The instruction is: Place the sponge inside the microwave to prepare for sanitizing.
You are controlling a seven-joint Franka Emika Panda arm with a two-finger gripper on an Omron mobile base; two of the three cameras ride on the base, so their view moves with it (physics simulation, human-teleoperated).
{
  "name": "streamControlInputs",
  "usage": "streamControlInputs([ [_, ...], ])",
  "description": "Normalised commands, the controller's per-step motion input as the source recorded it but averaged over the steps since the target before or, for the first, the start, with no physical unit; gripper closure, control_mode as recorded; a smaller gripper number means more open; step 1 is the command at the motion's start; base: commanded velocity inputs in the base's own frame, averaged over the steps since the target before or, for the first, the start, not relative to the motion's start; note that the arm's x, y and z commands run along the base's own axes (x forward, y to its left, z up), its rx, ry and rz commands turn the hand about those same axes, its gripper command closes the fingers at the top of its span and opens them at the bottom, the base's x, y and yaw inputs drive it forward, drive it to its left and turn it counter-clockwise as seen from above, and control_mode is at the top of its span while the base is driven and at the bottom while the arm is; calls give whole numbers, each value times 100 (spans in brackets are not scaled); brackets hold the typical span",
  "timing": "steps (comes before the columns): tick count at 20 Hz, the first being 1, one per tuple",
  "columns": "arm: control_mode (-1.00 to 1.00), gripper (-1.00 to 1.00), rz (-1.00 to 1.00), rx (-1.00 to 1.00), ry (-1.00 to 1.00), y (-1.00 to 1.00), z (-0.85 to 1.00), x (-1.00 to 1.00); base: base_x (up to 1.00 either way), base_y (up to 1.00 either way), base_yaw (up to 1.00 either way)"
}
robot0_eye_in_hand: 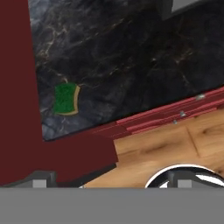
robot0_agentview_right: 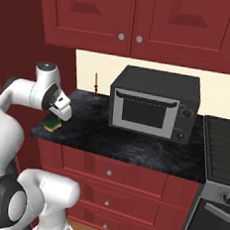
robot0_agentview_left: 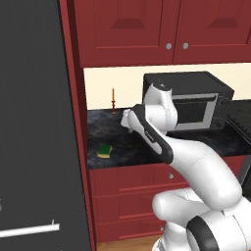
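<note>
The sponge (robot0_agentview_left: 104,150) (robot0_agentview_right: 52,125) (robot0_eye_in_hand: 66,99) lies flat, green side up, near the left front corner of the dark marble counter (robot0_agentview_left: 127,144) (robot0_agentview_right: 114,139). My gripper (robot0_agentview_left: 127,119) (robot0_agentview_right: 63,111) (robot0_eye_in_hand: 109,181) hovers above the counter, a little over and beside the sponge, without touching it. Its fingertips (robot0_eye_in_hand: 40,179) stand wide apart at the bottom of the hand view, open with nothing between them. The microwave is in view.
The freestanding black microwave with a silver-framed front (robot0_agentview_left: 191,100) (robot0_agentview_right: 152,108) stands on the counter to the right. A thin red stick (robot0_agentview_left: 113,100) (robot0_agentview_right: 95,84) stands at the back wall. A tall dark panel (robot0_agentview_left: 34,122) is at left, a stove (robot0_agentview_right: 223,147) at right, red drawers (robot0_agentview_right: 109,172) below.
</note>
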Motion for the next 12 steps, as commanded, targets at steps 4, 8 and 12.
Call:
streamControlInputs([
  [4, -100, -100, 0, -2, -13, 34, -59, 48, 0, 0, 0],
  [8, -100, -100, 0, 0, -1, 34, -39, 40, 0, 0, 0],
  [12, -100, -100, 0, -1, 0, 40, -39, 39, 0, 0, 0],
])
